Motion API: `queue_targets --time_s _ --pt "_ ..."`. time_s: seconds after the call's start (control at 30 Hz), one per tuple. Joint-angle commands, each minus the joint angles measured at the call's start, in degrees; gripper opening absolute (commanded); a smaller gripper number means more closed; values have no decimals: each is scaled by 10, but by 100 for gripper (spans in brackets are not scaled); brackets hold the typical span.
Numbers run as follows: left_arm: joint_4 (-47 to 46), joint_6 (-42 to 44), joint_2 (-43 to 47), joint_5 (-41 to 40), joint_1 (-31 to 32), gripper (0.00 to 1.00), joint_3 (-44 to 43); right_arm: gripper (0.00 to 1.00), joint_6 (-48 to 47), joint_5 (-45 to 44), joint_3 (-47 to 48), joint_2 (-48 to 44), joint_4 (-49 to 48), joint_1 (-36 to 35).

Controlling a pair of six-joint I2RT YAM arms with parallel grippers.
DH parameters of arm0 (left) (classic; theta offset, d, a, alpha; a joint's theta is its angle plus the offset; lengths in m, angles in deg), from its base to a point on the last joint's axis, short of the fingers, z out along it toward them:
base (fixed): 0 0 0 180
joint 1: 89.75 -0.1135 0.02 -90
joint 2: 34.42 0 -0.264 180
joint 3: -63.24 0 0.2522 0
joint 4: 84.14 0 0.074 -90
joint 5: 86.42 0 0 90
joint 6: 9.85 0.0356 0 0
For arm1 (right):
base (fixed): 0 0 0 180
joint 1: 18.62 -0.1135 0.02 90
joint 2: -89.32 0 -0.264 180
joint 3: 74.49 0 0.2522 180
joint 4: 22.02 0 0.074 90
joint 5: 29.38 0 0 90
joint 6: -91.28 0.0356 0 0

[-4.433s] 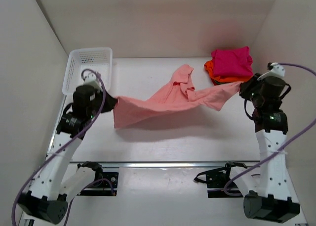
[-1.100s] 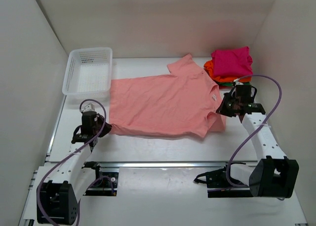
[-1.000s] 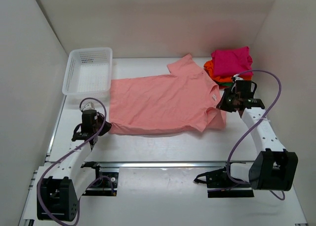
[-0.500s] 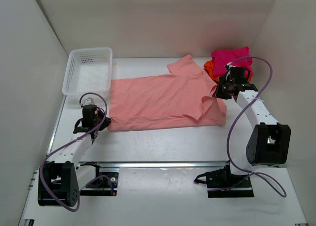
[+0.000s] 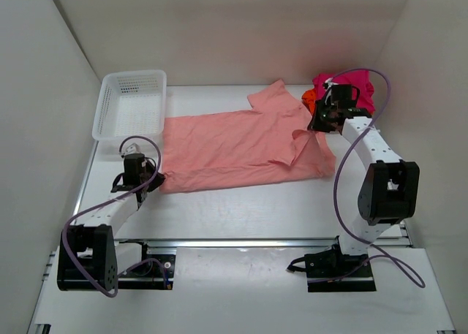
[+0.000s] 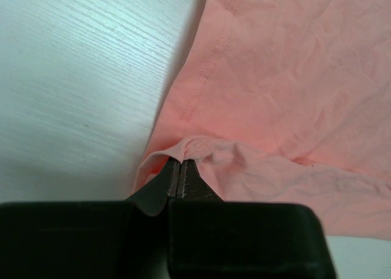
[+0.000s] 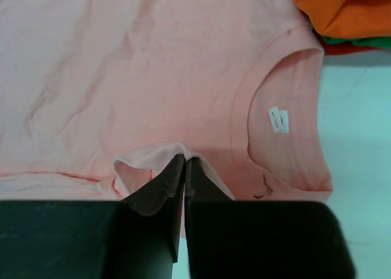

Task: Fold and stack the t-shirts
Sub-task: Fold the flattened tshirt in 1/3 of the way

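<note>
A light salmon-pink t-shirt (image 5: 234,140) lies spread on the white table, collar to the right. My left gripper (image 5: 153,179) is shut on its near-left hem corner (image 6: 195,146). My right gripper (image 5: 313,125) is shut on the near sleeve edge (image 7: 160,152), drawn over the shirt body beside the collar (image 7: 278,123). A stack of folded t-shirts stands at the back right, magenta (image 5: 344,85) on top of orange (image 5: 309,97); orange, green and red edges show in the right wrist view (image 7: 342,13).
A white mesh basket (image 5: 131,104) stands at the back left, touching the shirt's far-left corner. White walls close in the left, back and right. Bare table lies in front of the shirt.
The shirt went from hanging stretched between both grippers to lying flat. Over the last second both grippers carried its near edge away from me, folding it over the body.
</note>
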Motion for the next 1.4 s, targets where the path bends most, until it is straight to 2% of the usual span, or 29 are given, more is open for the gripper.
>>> queue_targets --time_s 0.0,0.3,0.33,0.37,0.4,0.43,0.5,0.57,0.63,0.67,0.7,0.73,0.9,1.0,1.13,1.37 --pt "-37 8 -14 -7 -2 0 -22 0 -18 -4 42 21 -13 -5" --pt "-50 21 -77 -20 -3 0 -64 0 -31 -9 92 86 -8 -4" --pt "-52 25 -80 -20 -4 13 -68 0 -44 -6 109 94 -13 -4" --pt "-51 24 -87 -21 -6 25 -70 10 -51 -9 125 99 -9 -2" --pt "-47 28 -89 -18 -7 42 -79 22 -58 -22 133 108 -9 -7" --pt "-43 34 -91 -20 -27 48 -94 30 -68 -36 159 114 4 -13" --pt "-10 49 -91 -18 -33 55 -120 51 -82 -67 190 114 20 -10" --pt "42 68 -84 -11 -28 56 -154 60 -81 -88 205 106 41 1" --pt "94 86 -63 5 -14 57 -166 61 -58 -89 184 75 53 17" --pt "102 84 -58 21 -17 56 -155 58 -45 -95 156 53 51 21" --pt "115 80 -39 32 10 55 -148 45 -32 -100 120 44 54 35" --pt "121 64 -4 59 18 52 -95 38 -24 -129 73 1 63 50" --pt "102 30 52 54 53 52 2 40 -5 -122 -58 -53 58 88" --pt "102 29 47 38 73 51 5 41 -1 -118 -92 -75 56 102" --pt "110 26 38 -33 104 53 -10 42 3 -114 -114 -87 55 104" --pt "88 3 79 -106 98 55 23 42 16 -85 -154 -101 40 98"
